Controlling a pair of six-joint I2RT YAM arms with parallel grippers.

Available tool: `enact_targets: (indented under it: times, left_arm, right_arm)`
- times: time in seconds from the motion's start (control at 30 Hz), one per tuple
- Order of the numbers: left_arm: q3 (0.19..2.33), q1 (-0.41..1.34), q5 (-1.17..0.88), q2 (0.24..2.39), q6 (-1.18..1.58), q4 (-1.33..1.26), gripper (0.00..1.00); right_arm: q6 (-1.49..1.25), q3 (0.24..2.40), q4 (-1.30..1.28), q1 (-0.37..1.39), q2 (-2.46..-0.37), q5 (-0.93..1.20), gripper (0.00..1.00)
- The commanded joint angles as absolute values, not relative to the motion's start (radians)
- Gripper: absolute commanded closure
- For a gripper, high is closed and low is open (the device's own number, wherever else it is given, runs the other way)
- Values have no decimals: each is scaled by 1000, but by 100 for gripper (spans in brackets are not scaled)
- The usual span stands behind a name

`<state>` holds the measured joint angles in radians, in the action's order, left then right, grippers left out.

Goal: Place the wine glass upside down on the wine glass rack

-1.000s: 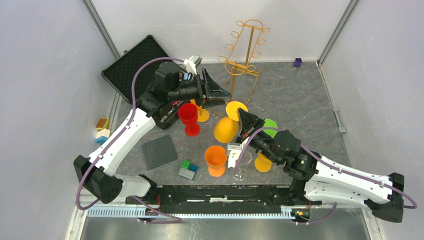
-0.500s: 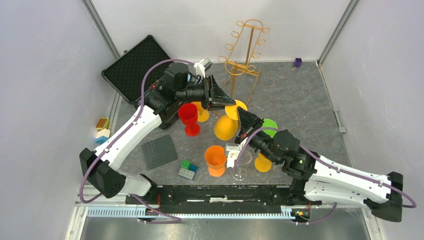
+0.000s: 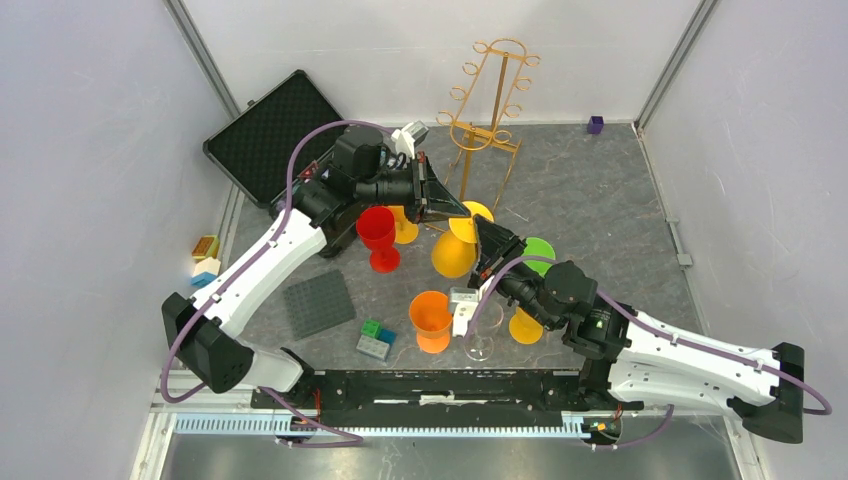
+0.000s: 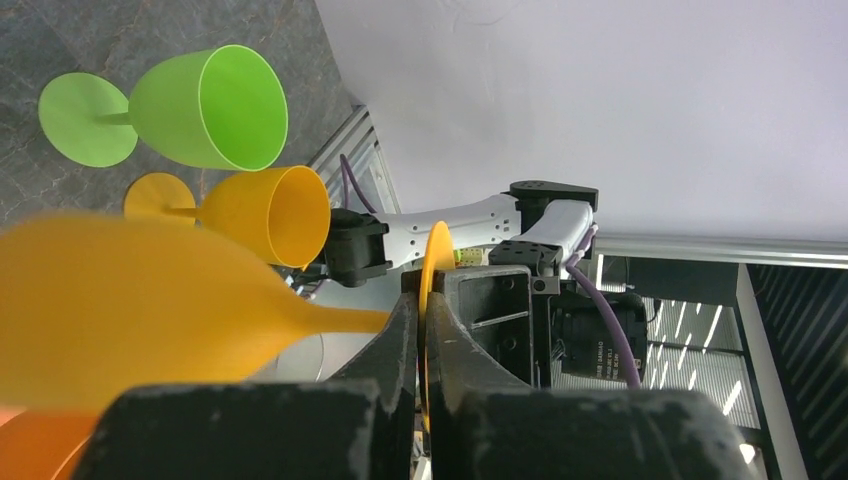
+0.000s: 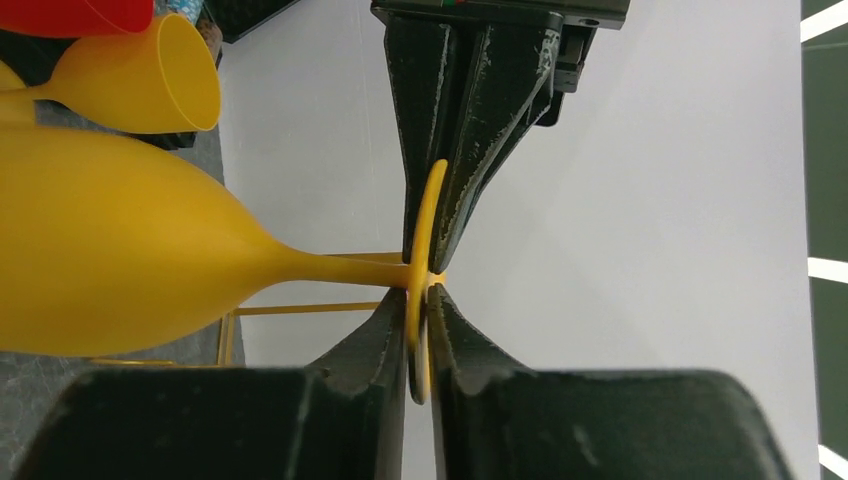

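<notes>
Opposite foot edges of yellow wine glass (image 3: 450,256) tight in left pincer (image 3: 460,212) and loose in right pincer (image 3: 479,230)

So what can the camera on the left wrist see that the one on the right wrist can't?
Only the left wrist view: a green glass and the white right arm behind. Only the right wrist view: a red glass edge and thin wires of the gold rack. Both: the yellow wine glass, held upside down, its round foot pinched by the left hand and loose in the right hand.
</notes>
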<state>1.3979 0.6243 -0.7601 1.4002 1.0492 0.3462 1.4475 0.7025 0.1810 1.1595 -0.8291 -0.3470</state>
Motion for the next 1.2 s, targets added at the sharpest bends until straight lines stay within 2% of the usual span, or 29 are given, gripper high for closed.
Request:
enact_targets:
  times: [0.0,0.1,0.17,0.3,0.47,0.53,0.77,1.17]
  left_arm:
    - [1448,632,-762,1392,999,339,98]
    - [1453,632,-722,1378,982,351,98]
    - [1453,631,-686,1360,973,352,98]
    - [1454,628,-624,1329,957,347,98]
    - [1448,614,-572,1293,944,345,98]
    - [1442,606,-555,1278,939,345,98]
    - [1415,568,-494,1218,927,345,98]
    - [1396,509,-414,1146,906,363,98]
  right_arm:
    - [1323,710,222,1164,-826,-382,68]
    - [1229,755,159,1164,-840,-409,42]
    - [1182,782,121,1164,-850,-437,31]
    - [1072,831,74,1164,-864,-482,18]
    - [930,907,-42,1164,-884,-471,5]
    - [880,936,-86,1163,-894,-467,2]
    - [676,1064,-249,1120,-957,-434,2]
    - [298,1297,-490,858,-1032,-133,2]
